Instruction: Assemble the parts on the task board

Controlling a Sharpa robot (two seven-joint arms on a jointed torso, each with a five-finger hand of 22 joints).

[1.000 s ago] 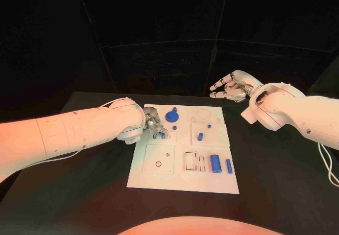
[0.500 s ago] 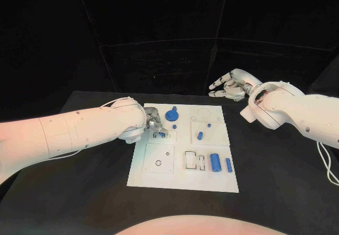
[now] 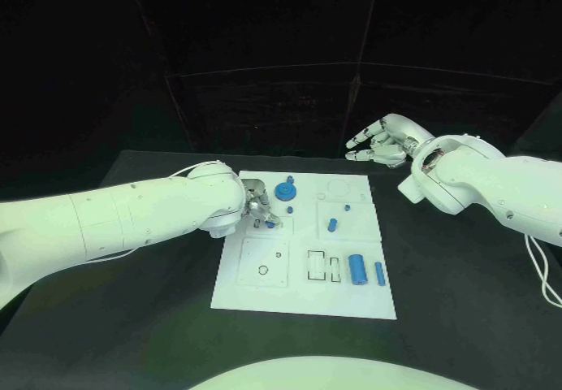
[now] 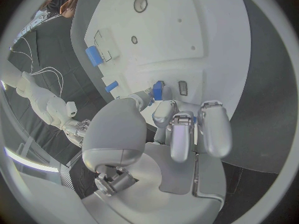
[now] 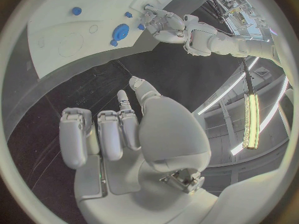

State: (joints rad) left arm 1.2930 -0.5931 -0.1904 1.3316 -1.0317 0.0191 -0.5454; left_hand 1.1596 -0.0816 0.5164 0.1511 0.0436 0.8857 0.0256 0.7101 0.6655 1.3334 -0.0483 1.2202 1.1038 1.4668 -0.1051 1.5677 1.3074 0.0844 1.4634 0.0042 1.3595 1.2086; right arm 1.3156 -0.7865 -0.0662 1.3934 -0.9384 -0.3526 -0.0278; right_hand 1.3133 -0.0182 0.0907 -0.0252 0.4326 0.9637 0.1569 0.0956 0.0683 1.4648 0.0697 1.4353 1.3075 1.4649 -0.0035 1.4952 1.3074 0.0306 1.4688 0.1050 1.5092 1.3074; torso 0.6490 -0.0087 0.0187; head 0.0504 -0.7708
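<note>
My left hand [image 4: 168,129] pinching a small blue part [image 4: 158,90] over the white board's [image 3: 352,301] left edge, seemingly touching it, my right hand [image 3: 381,143] hovering empty beyond the board, fingers loosely apart.

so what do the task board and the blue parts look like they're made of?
Task board: likely matte white plastic, possibly printed; flat, no glare, cut-out recesses. Blue parts, e.g. the cylinder: probably plastic too, uniform colour, dull finish. The left robot hand pinches a small blue piece.

task board [image 3: 307,280]: white | parts [image 3: 356,270]: blue | table [image 3: 140,325]: black
</note>
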